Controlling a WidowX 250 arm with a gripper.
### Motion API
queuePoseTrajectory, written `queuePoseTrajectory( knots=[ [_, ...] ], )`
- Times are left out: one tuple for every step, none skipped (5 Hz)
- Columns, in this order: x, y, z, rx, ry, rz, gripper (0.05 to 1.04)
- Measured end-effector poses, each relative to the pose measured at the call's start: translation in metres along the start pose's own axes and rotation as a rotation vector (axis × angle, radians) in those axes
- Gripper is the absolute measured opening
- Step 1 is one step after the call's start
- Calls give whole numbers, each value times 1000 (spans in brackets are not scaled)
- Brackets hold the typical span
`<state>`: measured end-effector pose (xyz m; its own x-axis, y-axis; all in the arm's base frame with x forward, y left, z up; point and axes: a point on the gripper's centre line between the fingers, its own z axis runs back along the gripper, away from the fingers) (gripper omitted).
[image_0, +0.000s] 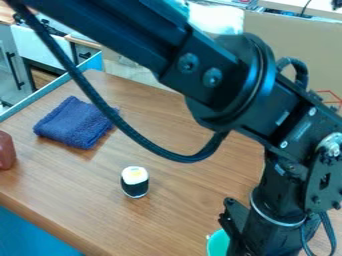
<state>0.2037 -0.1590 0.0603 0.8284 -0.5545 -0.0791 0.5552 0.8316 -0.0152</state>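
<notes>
Claw (240, 235) beside green cup (218, 243), in from surface's (174, 210) near edge — spread or pressed together, cannot tell. Cup likely light, stiff, slightly slick — best held by rim or upper wall. Black-and-white roll (135, 182) apart.

Tabletop (180, 200): wood-grained, smooth, is showing you a soft sheen; towel (77, 122): cloth, is presenting rough pile; cup (217, 243): smooth, plastic-looking; arm (143, 32): is giving you glossy highlights; cable (127, 128): braided; bolts (212, 76): metallic, are glinting
</notes>
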Motion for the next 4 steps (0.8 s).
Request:
queuePoseTrajectory(
  knots=[
    [-2, 5, 21, -33, -55, 40, 615],
    [-6, 11, 46, -77, -126, 47, 911],
    [-20, 28, 87, -76, -217, 92, 1006],
    [-28, 68, 100, -21, -217, 227, 1001]
  ],
)
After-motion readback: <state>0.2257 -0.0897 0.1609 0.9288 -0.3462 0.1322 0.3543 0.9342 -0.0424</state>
